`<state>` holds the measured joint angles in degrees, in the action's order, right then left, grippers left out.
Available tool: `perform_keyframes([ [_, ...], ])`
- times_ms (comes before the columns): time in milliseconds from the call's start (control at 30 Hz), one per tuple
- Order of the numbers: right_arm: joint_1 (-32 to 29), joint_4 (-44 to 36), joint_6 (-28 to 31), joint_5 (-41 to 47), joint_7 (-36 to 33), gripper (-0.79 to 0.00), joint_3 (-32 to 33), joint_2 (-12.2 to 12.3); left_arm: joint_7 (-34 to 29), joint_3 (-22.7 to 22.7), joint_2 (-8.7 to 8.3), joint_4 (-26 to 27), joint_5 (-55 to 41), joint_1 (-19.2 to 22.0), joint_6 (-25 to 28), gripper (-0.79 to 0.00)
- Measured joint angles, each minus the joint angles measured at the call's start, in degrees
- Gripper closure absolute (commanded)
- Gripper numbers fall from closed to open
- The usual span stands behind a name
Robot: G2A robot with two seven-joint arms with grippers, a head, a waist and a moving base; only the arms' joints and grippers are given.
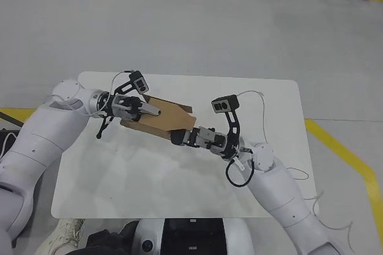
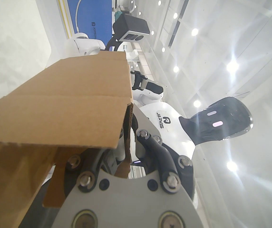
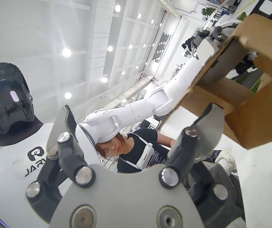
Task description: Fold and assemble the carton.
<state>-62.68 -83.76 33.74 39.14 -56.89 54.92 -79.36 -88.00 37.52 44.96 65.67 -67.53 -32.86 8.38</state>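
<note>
Left jaws clenched on carton (image 1: 163,118) edge; right jaws released at opposite edge, inside table (image 1: 147,185) rim.

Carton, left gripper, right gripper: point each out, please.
carton (image 1: 171,120), top view, middle of its brown face.
left gripper (image 1: 153,111), top view, between its fingertips.
right gripper (image 3: 138,110), right wrist view, between its spread fingertips.

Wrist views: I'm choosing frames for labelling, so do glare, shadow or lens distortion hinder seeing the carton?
Left wrist view: lamps flare into streaks, but the carton is evenly lit, shaded underneath. Right wrist view: milder flare, the wide lens curves the ceiling, the carton is backlit yet readable. Top view: soft even light, no glare on the table.
</note>
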Motion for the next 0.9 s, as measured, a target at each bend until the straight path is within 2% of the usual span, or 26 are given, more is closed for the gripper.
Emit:
perform_keyframes([
  [500, 1.1, 1.5, -0.7, 0.9, -1.1, -0.785, -1.3, -0.6, 0.0, -0.2, -0.67, 1.5, -1.6, -0.2, -1.5, 0.000],
  [900, -2.9, -1.1, 0.2, 3.3, -3.2, -0.785, 4.9, 0.9, 0.0, -0.8, -2.85, 1.7, -5.0, 0.4, -4.1, 0.000],
])
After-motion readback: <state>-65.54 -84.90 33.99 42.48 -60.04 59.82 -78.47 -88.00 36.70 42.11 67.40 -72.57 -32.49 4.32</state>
